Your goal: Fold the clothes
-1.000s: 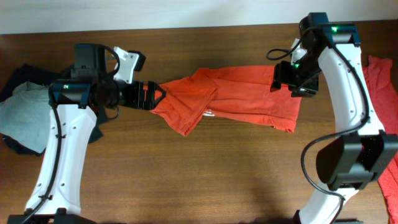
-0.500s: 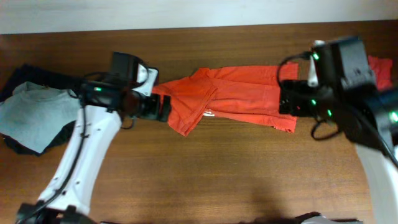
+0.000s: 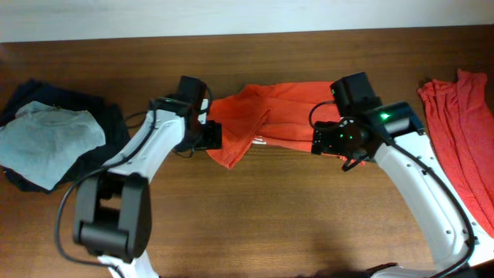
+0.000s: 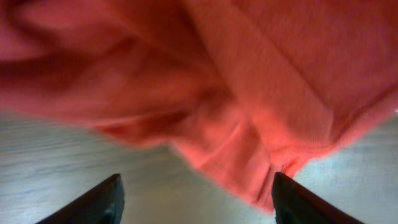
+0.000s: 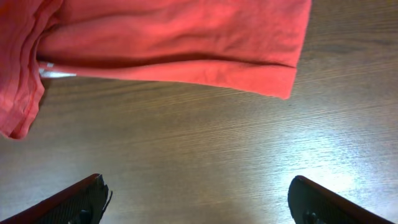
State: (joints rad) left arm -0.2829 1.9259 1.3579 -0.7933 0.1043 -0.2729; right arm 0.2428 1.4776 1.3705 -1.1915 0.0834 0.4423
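Observation:
The orange-red T-shirt (image 3: 270, 116) lies crumpled lengthwise at the back middle of the table, with a small white tag (image 3: 259, 140) at its front edge. My left gripper (image 3: 214, 137) is at the shirt's left end. In the left wrist view it (image 4: 196, 205) is open and empty, and the shirt's edge (image 4: 249, 93) hangs just beyond the fingers. My right gripper (image 3: 319, 141) is at the shirt's front right part. In the right wrist view it (image 5: 199, 205) is open over bare wood, with the shirt (image 5: 174, 37) and its tag (image 5: 56, 73) ahead of it.
A pale grey-blue tee (image 3: 46, 139) lies on dark navy garments (image 3: 112, 120) at the far left. Another orange-red cloth (image 3: 455, 123) lies at the right edge. The table's back edge meets a white wall (image 3: 231, 15).
Both arms have swung in toward the middle of the table. The grippers that were at the shirt's stretched ends are now open beside it. The shirt lies as it did before.

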